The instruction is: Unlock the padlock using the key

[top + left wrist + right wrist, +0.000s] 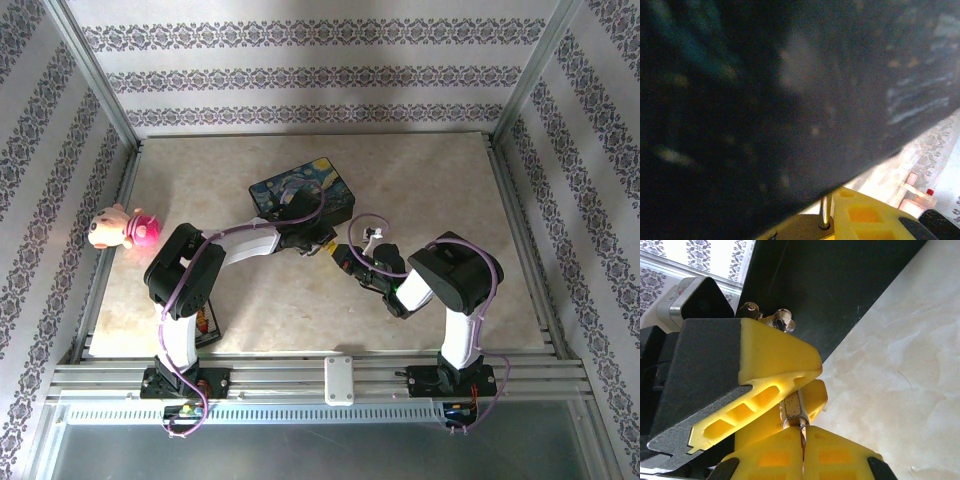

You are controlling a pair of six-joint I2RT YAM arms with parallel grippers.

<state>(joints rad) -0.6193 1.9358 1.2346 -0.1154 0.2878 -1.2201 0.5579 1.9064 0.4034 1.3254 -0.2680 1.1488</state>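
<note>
Against the dark front of the painted box, the left fingers pinch the small padlock in a narrow grip. The right fingers are pressed tight on the key, its tip at the lock's underside; whether it has entered is unclear. Met off-axis, the thin key could pivot between the pads, or a twist could wrench the padlock loose and drop it onto the tabletop.
</note>
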